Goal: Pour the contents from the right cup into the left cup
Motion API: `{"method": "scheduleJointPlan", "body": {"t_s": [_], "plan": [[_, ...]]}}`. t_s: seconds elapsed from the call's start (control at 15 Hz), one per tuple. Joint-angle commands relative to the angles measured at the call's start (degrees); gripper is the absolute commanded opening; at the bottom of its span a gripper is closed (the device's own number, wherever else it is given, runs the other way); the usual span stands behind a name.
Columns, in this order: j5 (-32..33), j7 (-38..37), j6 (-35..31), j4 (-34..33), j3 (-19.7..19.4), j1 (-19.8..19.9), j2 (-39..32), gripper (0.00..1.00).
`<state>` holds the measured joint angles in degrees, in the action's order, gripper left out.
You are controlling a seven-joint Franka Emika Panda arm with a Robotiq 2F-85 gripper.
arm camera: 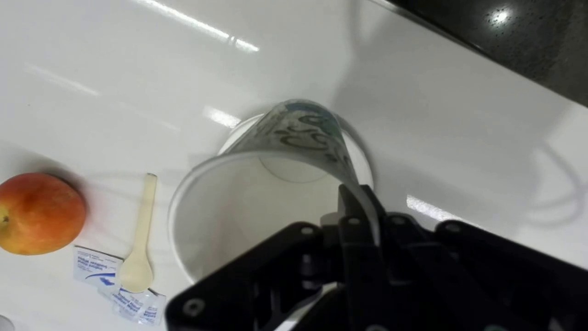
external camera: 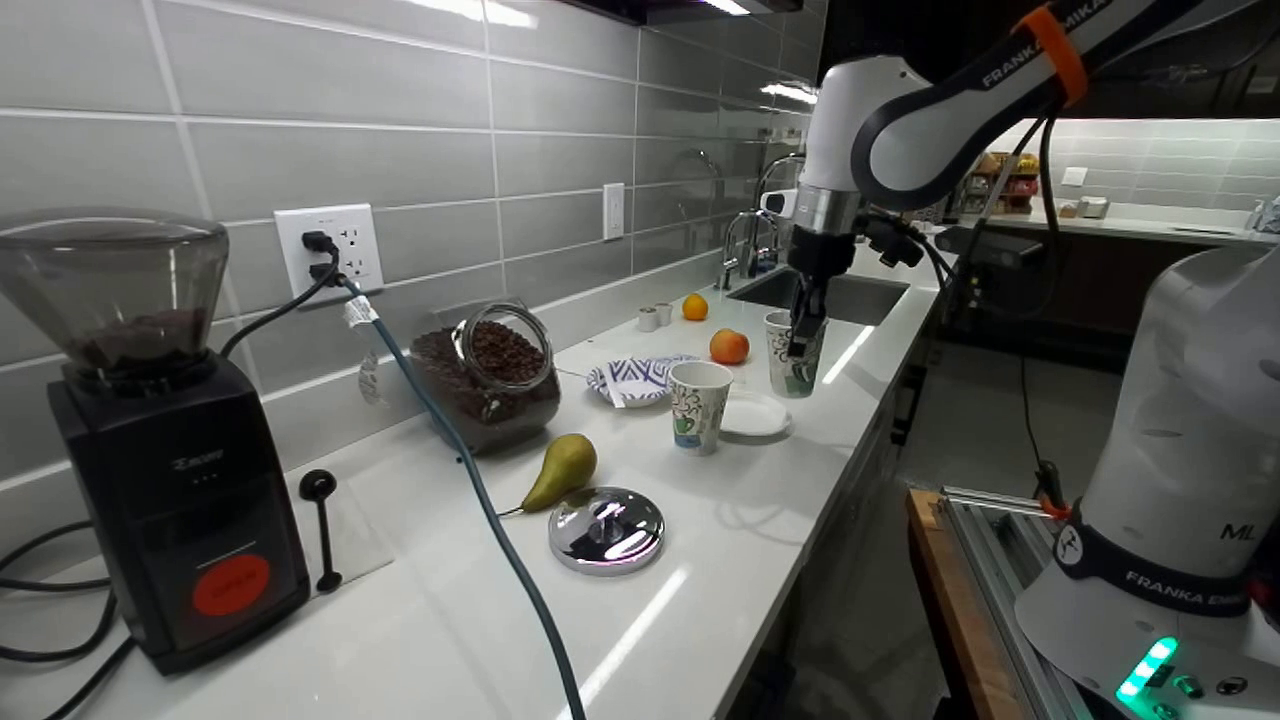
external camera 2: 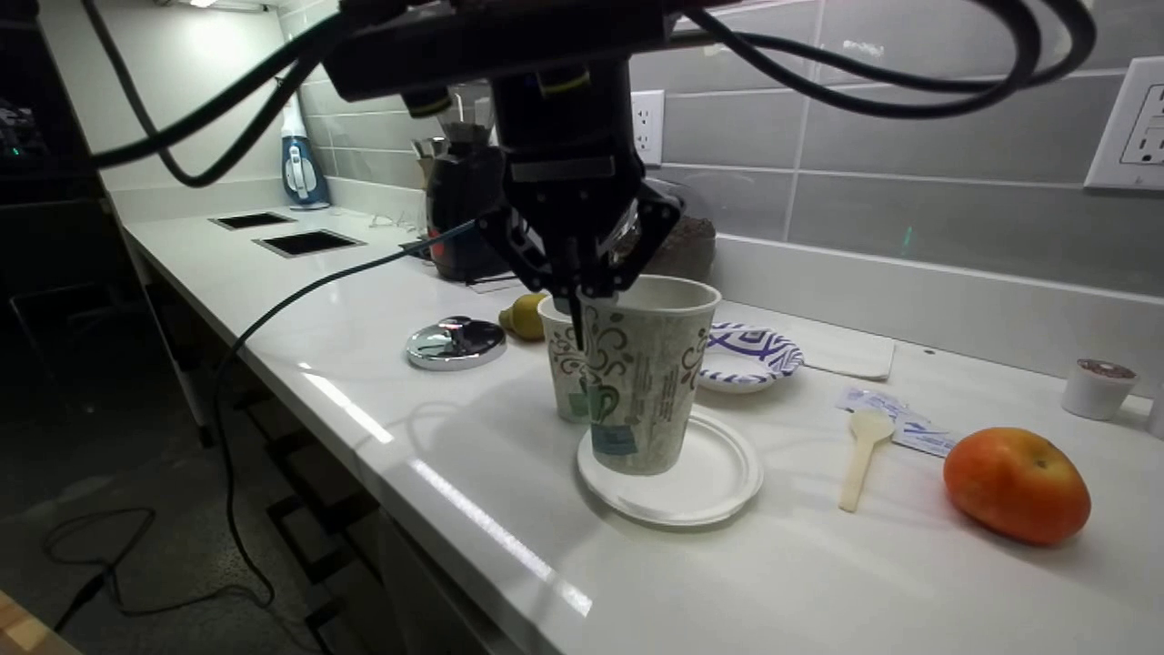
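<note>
Claw point(external camera 2: 587, 314) clenched on rim of R cup point(external camera 2: 647, 382), approx. upright, mouth up, appearing clear of plate point(external camera 2: 723, 473) below. L cup point(external camera: 700, 410) stands upright on surface point(external camera: 720, 520), apart, L of claw. Assessed: next req. is lowering R cup, then releasing it.

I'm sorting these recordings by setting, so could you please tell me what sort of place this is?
Most likely a kitchen: a sink is set into the white counter, and a coffee grinder and a jar of dark beans sit on it. Whether home or office, I cannot tell.
</note>
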<state>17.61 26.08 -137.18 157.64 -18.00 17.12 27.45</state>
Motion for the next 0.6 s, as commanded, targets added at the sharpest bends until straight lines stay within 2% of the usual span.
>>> {"method": "scheduleJointPlan", "body": {"t_s": [0.0, 0.13, 0.2, 0.53], "plan": [[0.09, -0.11, 0.16, -0.11, -0.14, -0.22, 0.09, 0.03], [-0.14, -0.22, -1.08, -0.18, -0.24, -0.5, -0.49, 0.01], [1.35, -0.88, -4.22, -0.19, 0.02, 0.07, -1.52, 0.01], [-0.07, 3.46, -18.2, -0.1, -2.64, -1.02, -5.98, 0.01]]}}
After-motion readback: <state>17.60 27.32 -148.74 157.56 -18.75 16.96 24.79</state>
